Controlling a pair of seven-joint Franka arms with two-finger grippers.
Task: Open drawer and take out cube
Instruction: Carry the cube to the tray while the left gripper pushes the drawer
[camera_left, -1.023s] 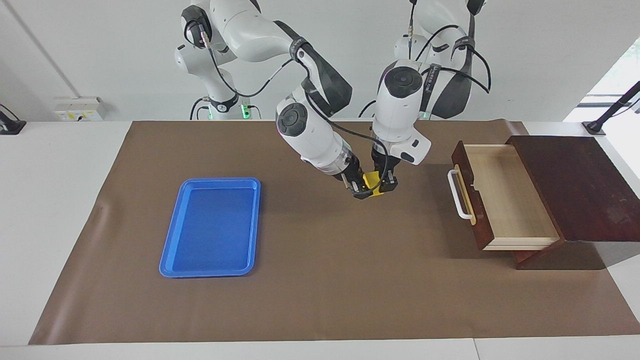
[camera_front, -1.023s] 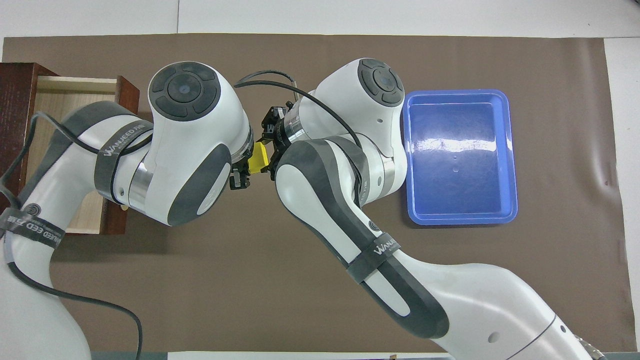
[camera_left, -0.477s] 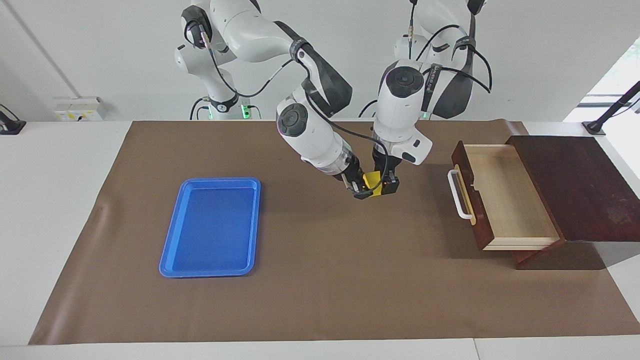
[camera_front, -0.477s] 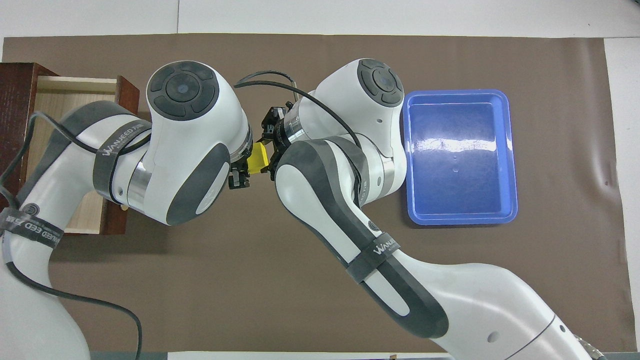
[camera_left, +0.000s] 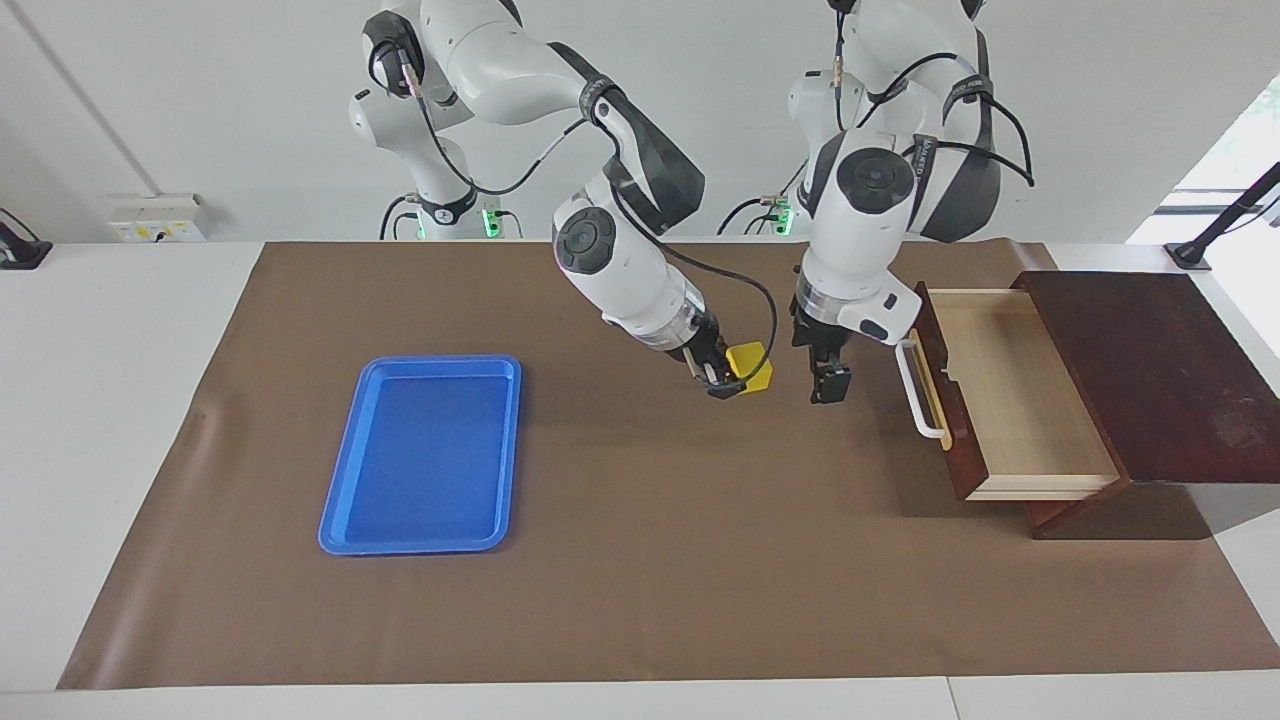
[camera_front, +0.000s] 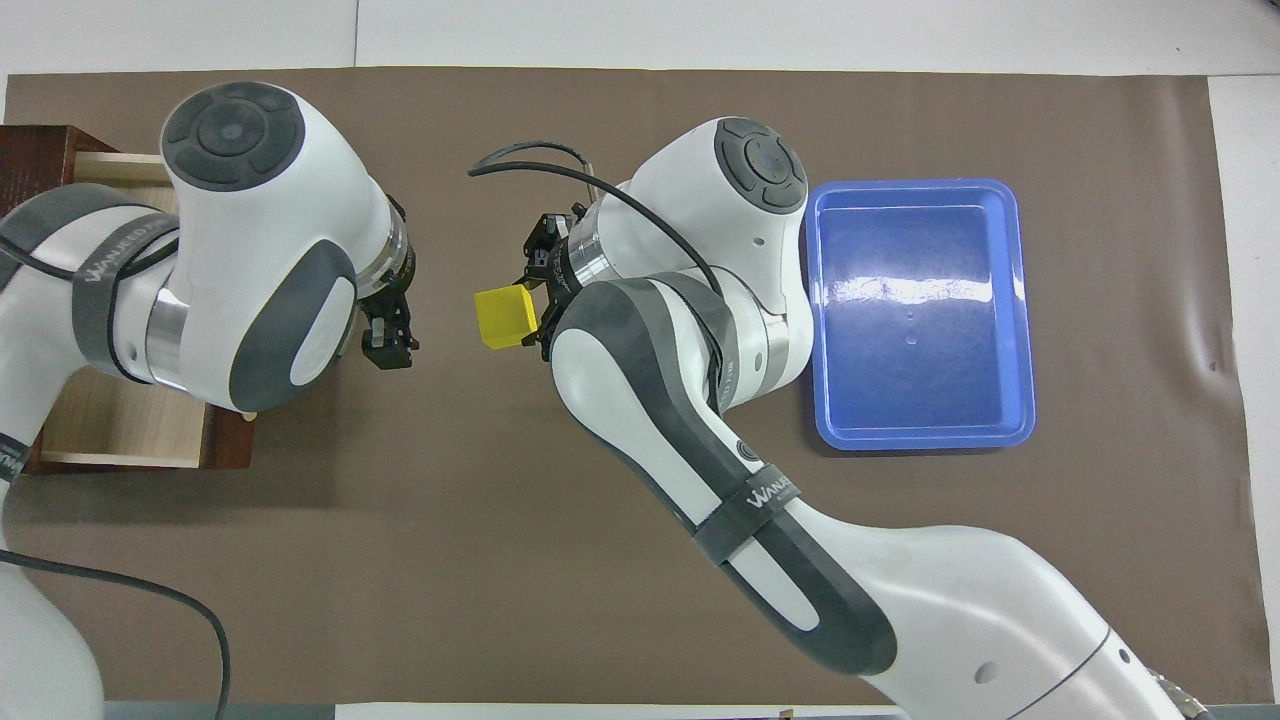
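Brown surface (camera_left: 640, 560) first, then the drawer (camera_left: 1010, 400), which I saw open and empty. My left jaws (camera_left: 826, 383) had let go, open, and backed toward it; right jaws (camera_left: 722, 380) alone gripped the cube (camera_left: 750, 363) in mid-air, handover done.

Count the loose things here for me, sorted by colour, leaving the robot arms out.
Yellow: 1, the cube
Blue: 1, the tray
Dark brown: 1, the drawer in its box
Total: 3
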